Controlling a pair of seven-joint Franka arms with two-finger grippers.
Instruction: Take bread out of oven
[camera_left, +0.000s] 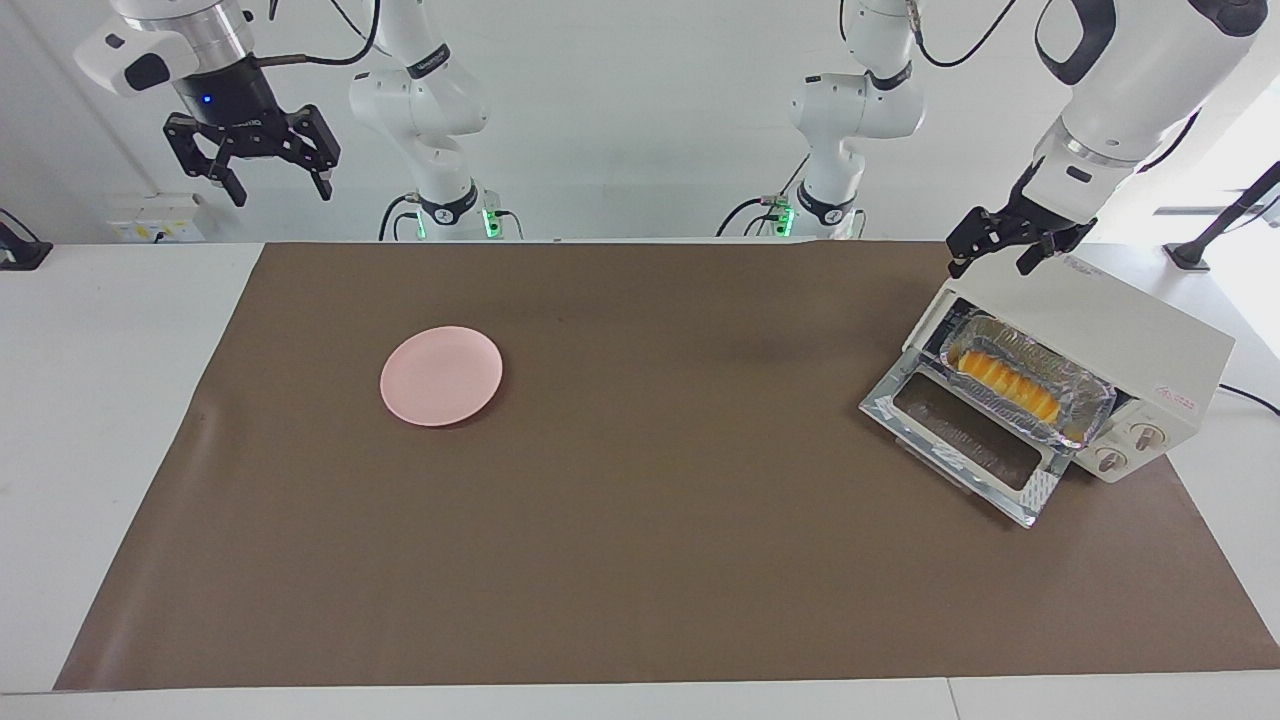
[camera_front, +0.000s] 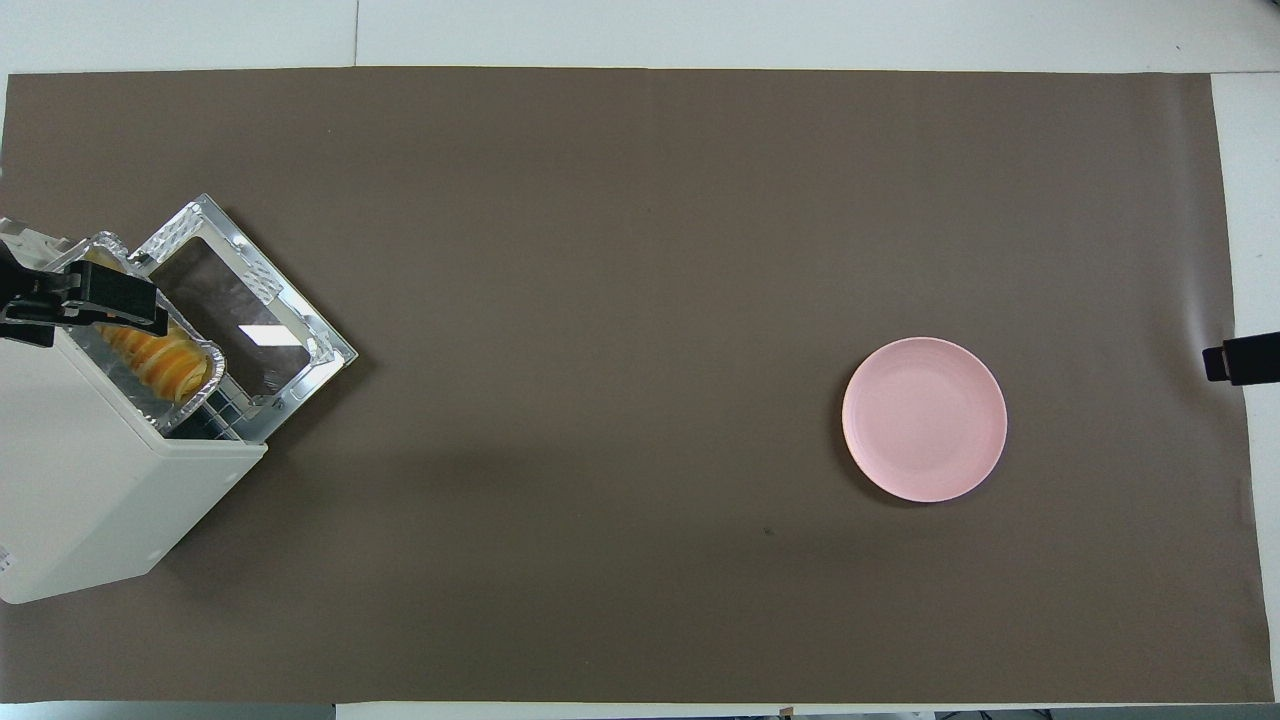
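The cream-white oven (camera_left: 1130, 330) stands at the left arm's end of the table, its glass door (camera_left: 960, 440) dropped open. The yellow-orange ridged bread (camera_left: 1005, 385) lies in a crinkled foil tray (camera_left: 1092, 402) that sticks partly out of the oven's mouth. My left gripper (camera_left: 995, 258) is open and empty, up in the air over the oven's top edge, just above the tray. In the overhead view the left gripper (camera_front: 120, 300) covers part of the bread (camera_front: 165, 365) and the oven (camera_front: 100, 480). My right gripper (camera_left: 280, 185) is open, empty, raised high, waiting.
A round pink plate (camera_left: 441, 375) lies on the brown mat (camera_left: 640, 560) toward the right arm's end of the table; it also shows in the overhead view (camera_front: 924, 418). Two knobs (camera_left: 1130, 447) sit beside the oven's door opening.
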